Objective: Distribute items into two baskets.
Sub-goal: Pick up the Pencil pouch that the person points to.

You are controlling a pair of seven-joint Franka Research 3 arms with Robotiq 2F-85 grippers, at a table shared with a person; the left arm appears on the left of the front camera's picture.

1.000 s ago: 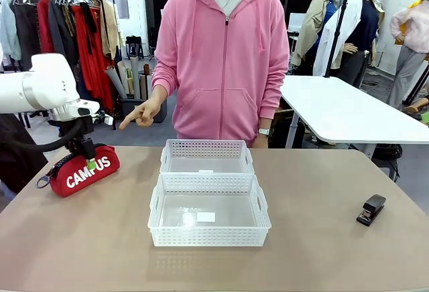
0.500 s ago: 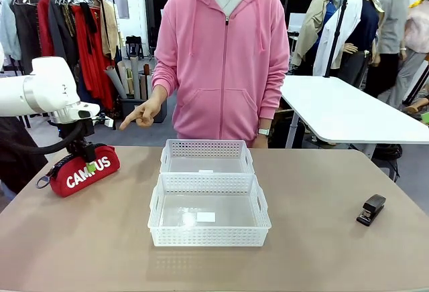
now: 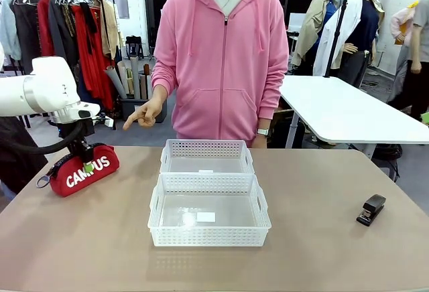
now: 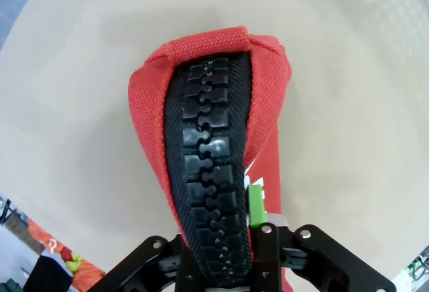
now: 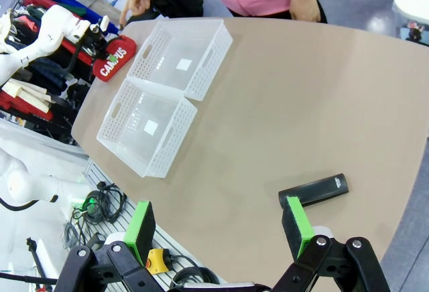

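Two baskets (image 3: 209,237), one pouch (image 3: 67,179) (red), one stapler (image 3: 371,209).

On the left wrist camera I see one green pad (image 4: 256,203) against the red pouch (image 4: 214,138). The other pad is buried behind the pouch's bulging side, and the white lettering is down to a sliver beside the pad I can see. From the front, the left gripper (image 3: 86,165) covers the middle of that lettering and its arm runs off the picture's left edge, while the black stapler (image 3: 371,209) near the table's (image 3: 322,252) right edge is too small for me to make out its parts.
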